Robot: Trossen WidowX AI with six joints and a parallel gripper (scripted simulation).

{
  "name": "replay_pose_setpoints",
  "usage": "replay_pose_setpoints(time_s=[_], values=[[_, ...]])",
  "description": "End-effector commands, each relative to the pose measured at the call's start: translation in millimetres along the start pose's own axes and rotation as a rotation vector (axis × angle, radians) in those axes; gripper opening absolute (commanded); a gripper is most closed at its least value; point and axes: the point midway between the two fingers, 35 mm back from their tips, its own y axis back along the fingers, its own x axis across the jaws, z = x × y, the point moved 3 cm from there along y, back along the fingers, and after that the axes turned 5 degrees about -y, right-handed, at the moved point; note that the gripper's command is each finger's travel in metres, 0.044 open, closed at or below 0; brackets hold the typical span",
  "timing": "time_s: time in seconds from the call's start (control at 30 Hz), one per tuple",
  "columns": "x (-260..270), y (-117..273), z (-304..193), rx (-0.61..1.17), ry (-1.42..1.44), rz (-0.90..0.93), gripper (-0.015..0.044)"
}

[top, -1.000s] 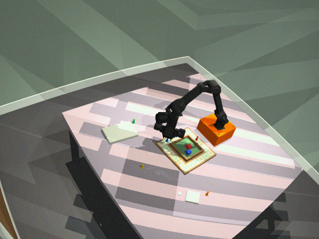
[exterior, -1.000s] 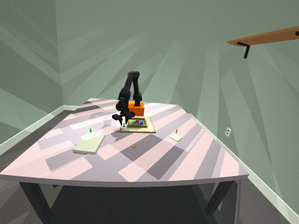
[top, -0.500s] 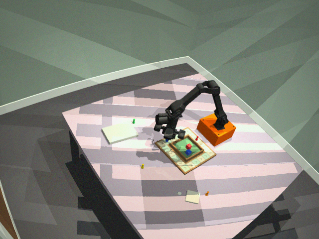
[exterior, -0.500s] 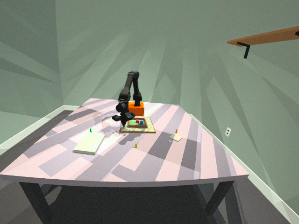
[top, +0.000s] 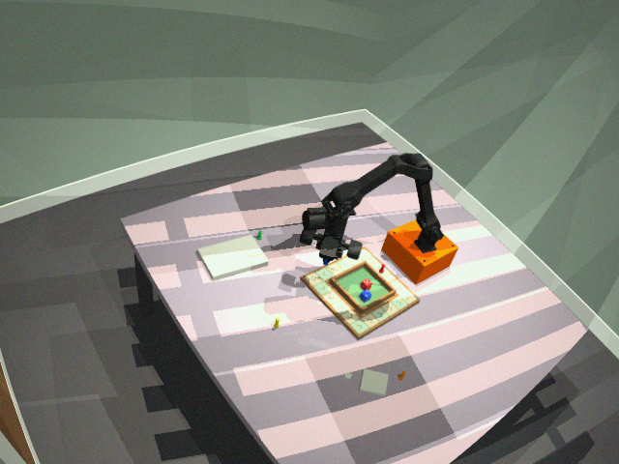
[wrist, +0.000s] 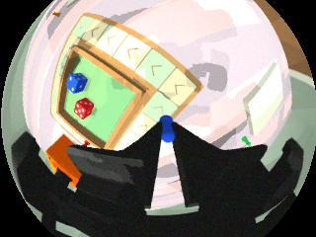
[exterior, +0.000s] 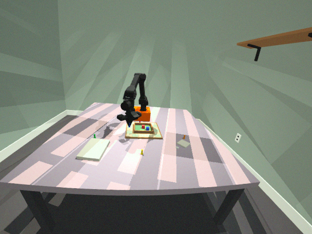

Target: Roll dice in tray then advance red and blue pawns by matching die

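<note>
My gripper (top: 326, 258) (exterior: 129, 124) (wrist: 166, 125) is shut on the blue pawn (top: 326, 261) (exterior: 129, 125) (wrist: 168, 132) and holds it a little above the left part of the board (top: 359, 328) (exterior: 143, 138) (wrist: 155, 68). The red die (top: 366, 283) (exterior: 143, 126) (wrist: 84, 108) and the blue die (top: 365, 295) (exterior: 147, 128) (wrist: 77, 83) lie inside the tray (top: 345, 297) (exterior: 143, 132) (wrist: 111, 69). Their pips are too small to read surely. The red pawn (top: 382, 268) (exterior: 140, 121) stands on the board on the robot's side, partly hidden in the wrist view.
A green pawn (top: 259, 235) (exterior: 94, 136) (wrist: 246, 141) stands by a pale slab (top: 232, 257) (exterior: 93, 149). A yellow pawn (top: 277, 323) (exterior: 142, 152) stands apart. An orange pawn (top: 401, 375) (exterior: 184, 137) stands by a small pale square (top: 374, 382) (exterior: 183, 143). The orange base (top: 419, 254) is behind the board.
</note>
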Motion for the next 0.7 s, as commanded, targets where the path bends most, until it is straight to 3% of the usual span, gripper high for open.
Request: replay_pose_setpoints(time_s=[0.0, 0.17, 0.3, 0.67], values=[[-0.1, 31.6, 1.2, -0.009, -0.003, -0.005, 0.0000], [4.0, 71.1, -1.4, -0.009, -0.003, -0.005, 0.0000], [4.9, 76.5, -2.0, -0.009, -0.003, -0.005, 0.0000], [17.8, 17.1, 46.2, -0.013, -0.007, -0.002, 0.0000]])
